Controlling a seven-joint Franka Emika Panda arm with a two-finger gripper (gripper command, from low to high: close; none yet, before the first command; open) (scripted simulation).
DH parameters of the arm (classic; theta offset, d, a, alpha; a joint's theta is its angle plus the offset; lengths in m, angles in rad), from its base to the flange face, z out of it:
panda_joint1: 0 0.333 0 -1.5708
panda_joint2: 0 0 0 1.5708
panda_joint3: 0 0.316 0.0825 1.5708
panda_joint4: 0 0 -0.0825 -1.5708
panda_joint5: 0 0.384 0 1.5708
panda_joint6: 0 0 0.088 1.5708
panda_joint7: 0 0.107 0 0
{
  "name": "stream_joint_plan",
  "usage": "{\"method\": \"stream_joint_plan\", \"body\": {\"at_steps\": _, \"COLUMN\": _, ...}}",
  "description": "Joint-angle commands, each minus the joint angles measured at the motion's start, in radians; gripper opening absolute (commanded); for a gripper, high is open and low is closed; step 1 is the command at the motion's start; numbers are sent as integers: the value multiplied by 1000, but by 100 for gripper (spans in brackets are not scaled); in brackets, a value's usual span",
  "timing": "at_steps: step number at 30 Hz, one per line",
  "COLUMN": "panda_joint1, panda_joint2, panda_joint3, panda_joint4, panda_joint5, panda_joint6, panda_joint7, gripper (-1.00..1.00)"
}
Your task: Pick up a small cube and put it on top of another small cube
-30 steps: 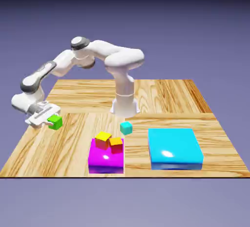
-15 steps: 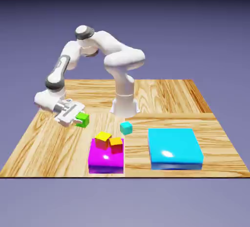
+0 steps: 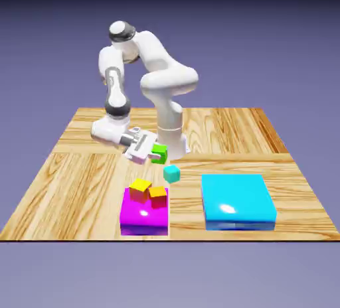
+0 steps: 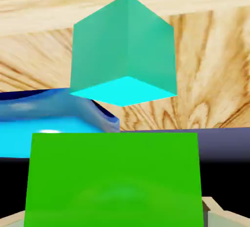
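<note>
Carry step in hand, as I judge it: the pick is done, the placing is not. My gripper (image 3: 147, 151) has its fingers closed on the green cube (image 3: 159, 154), held up off the table (image 3: 279, 200). In the exterior view it shows just behind the teal cube (image 3: 172, 174), a little to the view's left. The teal cube sits on the wood; in the hand view one corner edge faces me, so the two cubes look turned relative to each other.

Next I'd want the green cube brought over the teal one, levelled and squared to it, then eased down before letting go. Coming in low could knock the teal cube away.

No brands, labels or writing that I can read.
</note>
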Motion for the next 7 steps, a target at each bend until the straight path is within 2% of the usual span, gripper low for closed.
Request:
{"method": "stream_joint_plan", "body": {"at_steps": 1, "panda_joint1": 34, "panda_joint2": -9, "panda_joint3": -36, "panda_joint4": -8, "panda_joint5": -20, "panda_joint6": 39, "panda_joint7": 1, "gripper": -100}}
{"method": "stream_joint_plan", "body": {"at_steps": 4, "panda_joint1": 112, "panda_joint2": -28, "panda_joint3": -121, "panda_joint4": -25, "panda_joint5": -64, "panda_joint6": 132, "panda_joint7": 2, "gripper": -100}}
{"method": "stream_joint_plan", "body": {"at_steps": 5, "panda_joint1": 112, "panda_joint2": -28, "panda_joint3": -121, "panda_joint4": -25, "panda_joint5": -64, "panda_joint6": 132, "panda_joint7": 2, "gripper": 100}}
{"method": "stream_joint_plan", "body": {"at_steps": 7, "panda_joint1": 79, "panda_joint2": -20, "panda_joint3": -85, "panda_joint4": -18, "panda_joint5": -45, "panda_joint6": 92, "panda_joint7": 2, "gripper": 100}}
